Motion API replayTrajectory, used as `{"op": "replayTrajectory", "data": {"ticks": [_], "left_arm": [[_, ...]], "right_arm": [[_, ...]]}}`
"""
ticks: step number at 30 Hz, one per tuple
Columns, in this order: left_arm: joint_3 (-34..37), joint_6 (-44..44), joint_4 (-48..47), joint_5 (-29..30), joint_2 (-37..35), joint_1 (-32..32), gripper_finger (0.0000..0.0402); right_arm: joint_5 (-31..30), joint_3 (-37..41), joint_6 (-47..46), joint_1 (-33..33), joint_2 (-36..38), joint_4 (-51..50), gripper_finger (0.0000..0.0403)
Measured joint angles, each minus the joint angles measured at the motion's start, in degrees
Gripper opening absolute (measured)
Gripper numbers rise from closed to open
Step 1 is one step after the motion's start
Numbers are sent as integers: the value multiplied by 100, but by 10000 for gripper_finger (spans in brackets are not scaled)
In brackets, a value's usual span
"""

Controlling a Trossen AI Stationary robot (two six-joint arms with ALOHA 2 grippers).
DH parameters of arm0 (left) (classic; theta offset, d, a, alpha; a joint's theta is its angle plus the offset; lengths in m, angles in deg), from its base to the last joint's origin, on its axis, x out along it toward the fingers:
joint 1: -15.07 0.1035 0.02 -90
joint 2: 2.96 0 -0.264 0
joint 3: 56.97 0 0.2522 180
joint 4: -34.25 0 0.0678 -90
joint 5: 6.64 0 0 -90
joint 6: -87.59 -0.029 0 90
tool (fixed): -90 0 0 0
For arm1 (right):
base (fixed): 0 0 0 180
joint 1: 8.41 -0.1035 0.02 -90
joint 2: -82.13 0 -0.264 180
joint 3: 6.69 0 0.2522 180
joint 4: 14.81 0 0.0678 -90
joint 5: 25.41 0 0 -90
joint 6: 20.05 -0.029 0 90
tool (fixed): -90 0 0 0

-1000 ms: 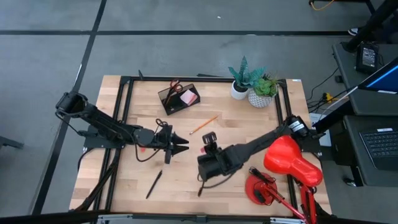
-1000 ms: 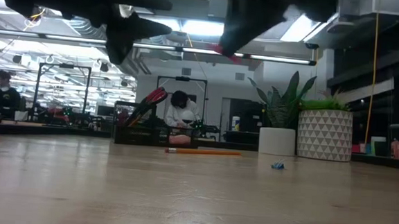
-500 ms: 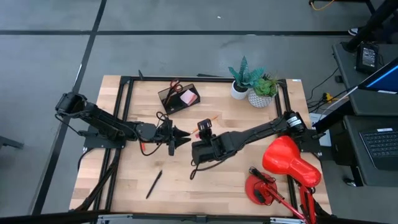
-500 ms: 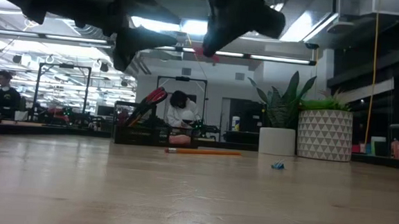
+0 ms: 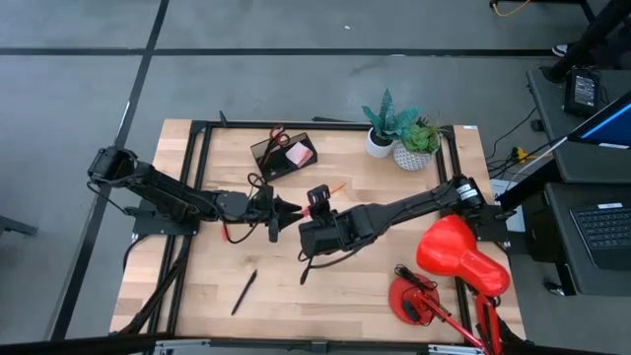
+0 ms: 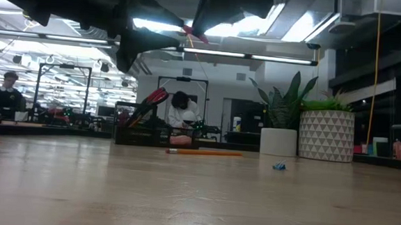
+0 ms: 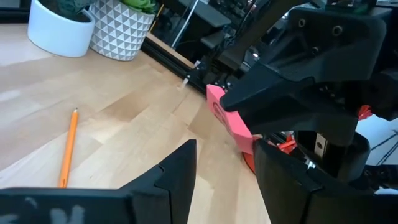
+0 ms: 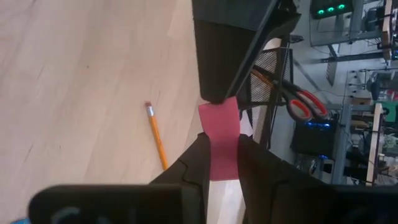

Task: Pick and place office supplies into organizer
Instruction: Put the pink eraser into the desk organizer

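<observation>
Starting nearest to us, we see a slim black pen (image 5: 244, 292) lying on the pale wooden counter (image 5: 394, 296), well apart from both arms and not yet collected. Above the middle of the counter, the right gripper (image 5: 316, 200) is clenched on a small pink-red block eraser (image 8: 221, 140), whose free end sticks out past the fingertips. Over the last second this arm has swung away from the near half of the counter and now meets the left gripper (image 5: 293, 209). The left gripper has edged a little toward it and stands released, its fingers (image 7: 179, 171) spread with nothing between them. From the right wrist, one dark left finger appears to sit right at the eraser's free end; we cannot tell whether it actually touches.

We judge this to be a hand-over forming: the eraser is aloft, lined up with the open left gripper, and the next move calls for the left fingers to close on the exposed end before the right lets go. That exposed end is short, so a slip is the likely risk.

Just beyond the grippers, the orange pencil (image 5: 336, 186) lies on the counter. Farther back is the dark smoky-translucent divided organizer (image 5: 266, 163), already holding the red-handled scissors (image 5: 277, 135) and the pink sticky-note pad (image 5: 299, 154).
</observation>
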Motion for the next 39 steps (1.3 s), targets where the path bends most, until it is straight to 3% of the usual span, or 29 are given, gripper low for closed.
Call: {"op": "replayTrajectory", "data": {"ticks": [20,34,39], "left_arm": [[0,-165,269,-185,2,231,135],[0,-788,269,-233,2,292,44],[19,-1370,410,-272,3,214,12]], "right_arm": [[2,-4,137,155,0,294,67],[-5,-4,139,163,0,294,67],[-26,-4,134,157,2,307,67]]}}
